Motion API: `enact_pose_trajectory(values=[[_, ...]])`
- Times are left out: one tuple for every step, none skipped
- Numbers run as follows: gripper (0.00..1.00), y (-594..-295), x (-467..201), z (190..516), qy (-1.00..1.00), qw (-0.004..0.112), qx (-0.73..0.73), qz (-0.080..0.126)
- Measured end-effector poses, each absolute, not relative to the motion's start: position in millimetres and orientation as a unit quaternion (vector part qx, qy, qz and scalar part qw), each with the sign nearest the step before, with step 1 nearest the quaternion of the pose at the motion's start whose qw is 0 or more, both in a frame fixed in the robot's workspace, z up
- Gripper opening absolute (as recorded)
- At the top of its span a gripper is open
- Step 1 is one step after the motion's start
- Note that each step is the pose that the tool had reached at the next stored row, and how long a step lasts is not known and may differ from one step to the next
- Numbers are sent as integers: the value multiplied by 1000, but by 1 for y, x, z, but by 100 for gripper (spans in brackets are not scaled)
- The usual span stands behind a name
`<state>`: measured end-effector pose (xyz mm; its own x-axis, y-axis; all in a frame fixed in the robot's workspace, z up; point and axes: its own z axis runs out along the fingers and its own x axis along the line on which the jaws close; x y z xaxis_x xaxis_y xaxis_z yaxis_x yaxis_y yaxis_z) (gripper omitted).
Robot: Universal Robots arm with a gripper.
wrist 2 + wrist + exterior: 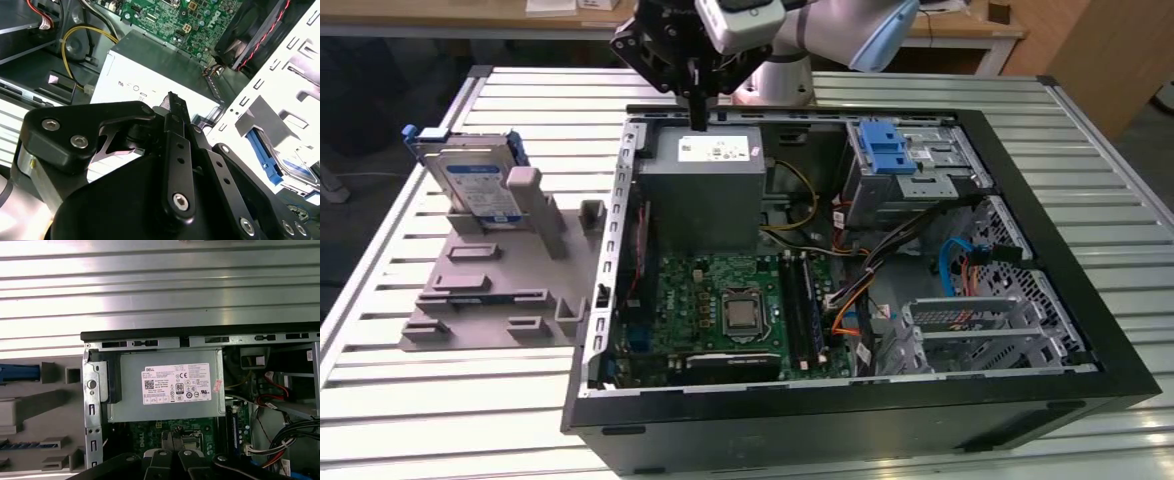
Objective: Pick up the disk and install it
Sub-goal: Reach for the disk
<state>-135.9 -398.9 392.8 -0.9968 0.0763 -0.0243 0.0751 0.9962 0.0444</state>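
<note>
Exterior view: the open computer case (854,420) holds a grey power supply (700,190), a green motherboard (720,300) and, at upper right, a drive cage (947,160). The disk (474,185) stands upright in a grey holder (494,290) at the frame's left, outside the case. The gripper (700,115), fingers together and empty, hangs over the power supply at top centre, well apart from the disk.
</note>
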Motion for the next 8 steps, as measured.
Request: enact_pose_trajectory(values=[[11, -399, -136, 393, 999, 13, 38, 22], [11, -399, -137, 393, 999, 13, 38, 22], [11, -399, -138, 393, 999, 13, 38, 22], [11, -399, -138, 393, 999, 13, 38, 22], [11, -399, -138, 393, 999, 13, 38, 22], [11, -399, -139, 393, 999, 13, 38, 22], [11, -399, -139, 393, 999, 13, 38, 22], [11, -399, -139, 393, 999, 13, 38, 22]])
